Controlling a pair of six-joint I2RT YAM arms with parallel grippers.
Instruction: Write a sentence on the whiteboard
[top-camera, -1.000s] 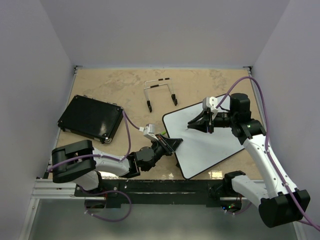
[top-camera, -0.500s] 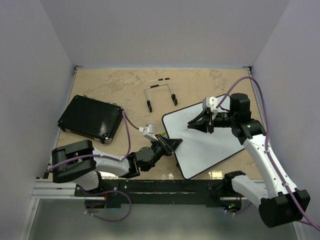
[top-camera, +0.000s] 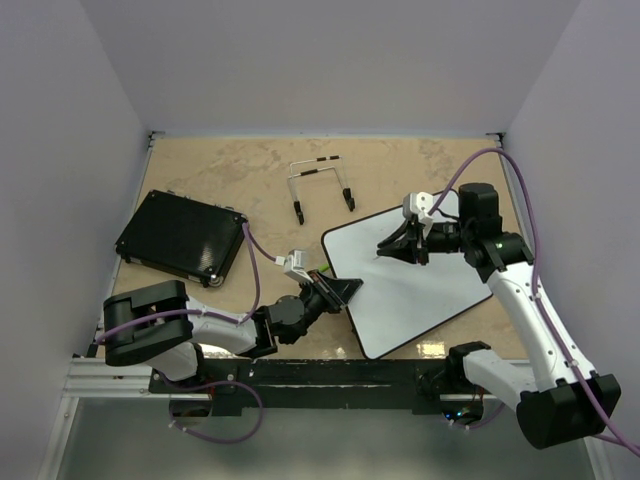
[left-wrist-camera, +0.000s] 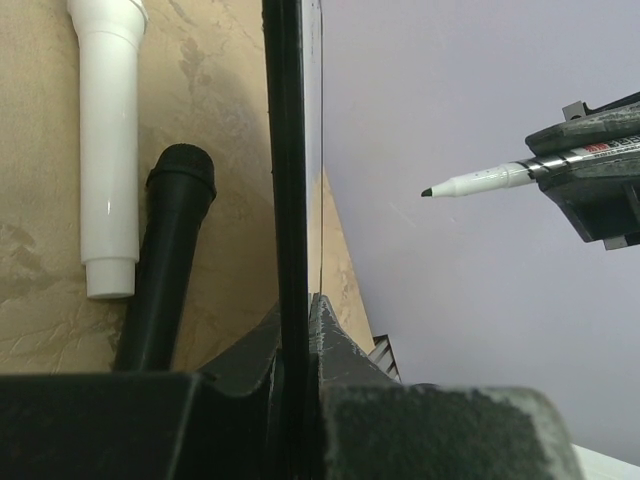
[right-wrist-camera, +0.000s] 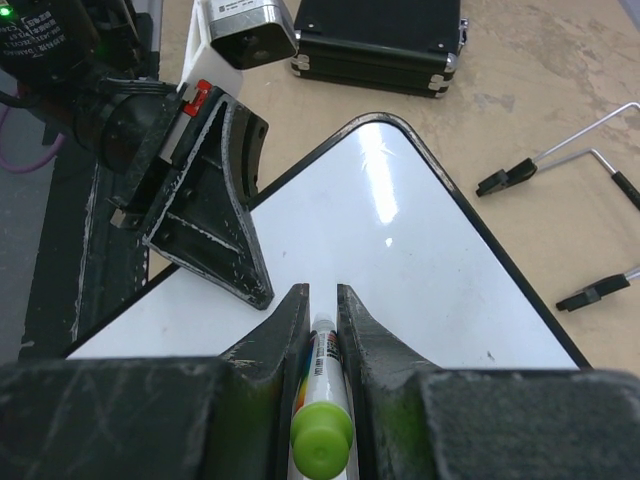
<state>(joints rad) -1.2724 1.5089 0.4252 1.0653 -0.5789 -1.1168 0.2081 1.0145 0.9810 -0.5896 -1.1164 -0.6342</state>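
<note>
Two grips are set and no ink is down: the left gripper (top-camera: 340, 290) has its jaws clamped on the near-left rim of the board (top-camera: 420, 290), steadying it, while the right gripper (top-camera: 386, 250) has its jaws pinched on a marker (left-wrist-camera: 480, 182) that runs lengthwise between them, nib out in front and the green butt end back toward the wrist. The board is held up off the table ahead of and beneath the right jaws, its glossy face blank in every view, so the sentence has not been started and the step in hand looks like lining up for the first stroke. In the left wrist view the nib seems to hang clear of the board's face, though the gap is hard to judge. Next, I judge, the right jaws must lower the nib until it just touches, near the board's upper left, then drag it lightly while the left jaws hold the rim against sliding. Beyond the left jaws, on the tan mottled table (top-camera: 230, 180), lie a black case (top-camera: 182, 237) and a bent wire stand (top-camera: 320, 180), both well apart from the board. Plain pale walls (top-camera: 320, 60) close in three sides.
</note>
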